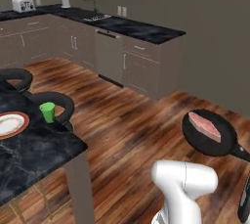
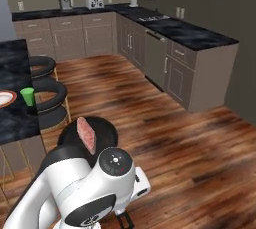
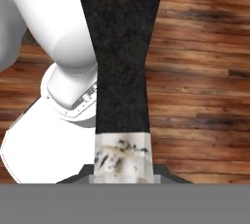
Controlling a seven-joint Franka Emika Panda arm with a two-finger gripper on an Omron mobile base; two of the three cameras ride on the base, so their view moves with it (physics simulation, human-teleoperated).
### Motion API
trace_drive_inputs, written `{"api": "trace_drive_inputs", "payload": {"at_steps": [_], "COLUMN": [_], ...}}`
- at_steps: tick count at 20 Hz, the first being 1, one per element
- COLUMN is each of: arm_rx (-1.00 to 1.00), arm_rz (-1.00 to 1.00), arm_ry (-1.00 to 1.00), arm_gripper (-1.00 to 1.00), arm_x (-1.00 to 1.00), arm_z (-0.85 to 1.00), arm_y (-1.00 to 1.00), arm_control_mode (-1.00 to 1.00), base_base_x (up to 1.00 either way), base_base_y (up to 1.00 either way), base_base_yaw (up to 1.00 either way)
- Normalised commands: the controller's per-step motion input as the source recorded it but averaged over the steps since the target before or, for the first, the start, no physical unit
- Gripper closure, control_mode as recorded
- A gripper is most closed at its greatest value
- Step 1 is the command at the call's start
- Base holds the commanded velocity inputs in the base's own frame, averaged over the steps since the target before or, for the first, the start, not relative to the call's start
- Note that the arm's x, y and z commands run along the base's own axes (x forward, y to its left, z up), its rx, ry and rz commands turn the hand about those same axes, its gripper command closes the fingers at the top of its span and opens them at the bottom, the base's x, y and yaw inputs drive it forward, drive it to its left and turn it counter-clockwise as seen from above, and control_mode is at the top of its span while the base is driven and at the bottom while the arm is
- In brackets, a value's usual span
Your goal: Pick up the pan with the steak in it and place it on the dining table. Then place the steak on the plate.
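Observation:
The black pan [image 1: 222,142] hangs in the air over the wooden floor, to the right of the dining table [image 1: 34,154], with its face tipped toward the camera. The pink steak [image 1: 205,126] lies in it. The pan's handle [image 1: 241,152] runs to the right edge. In the hand view the handle [image 3: 122,47] stretches away from my gripper [image 3: 123,174], which is shut on its end. In the right base view the pan [image 2: 107,130] and steak [image 2: 86,135] show behind my arm. The plate [image 1: 10,124] with the orange-red rim rests on the table's marble top.
A green cup [image 1: 47,112] stands on the table beside the plate. Two black stools [image 1: 53,101] sit along the table's far side. Brown cabinets with black counters [image 1: 141,30] line the back wall, with a toaster [image 1: 23,4] on them. Open wooden floor [image 1: 132,120] lies between.

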Motion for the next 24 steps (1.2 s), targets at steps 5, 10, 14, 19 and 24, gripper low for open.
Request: {"api": "trace_drive_inputs", "payload": {"at_steps": [5, 10, 14, 19, 24], "arm_rx": [0.00, 0.00, 0.00, 0.00, 0.00], "arm_rz": [0.00, 0.00, 0.00, 0.00, 0.00], "arm_ry": [0.00, 0.00, 0.00, 0.00, 0.00], "arm_gripper": [1.00, 1.00, 1.00, 1.00, 1.00], "arm_x": [0.00, 0.00, 0.00, 0.00, 0.00], "arm_z": [0.00, 0.00, 0.00, 0.00, 0.00], "arm_y": [0.00, 0.00, 0.00, 0.00, 0.00], "arm_control_mode": [1.00, 1.00, 1.00, 1.00, 1.00], "base_base_x": [-0.04, -0.02, 0.00, 0.18, 0.30], "base_base_y": [0.02, 0.02, 0.01, -0.38, -0.76], "base_base_yaw": [0.40, 0.30, 0.01, 0.03, 0.08]}}
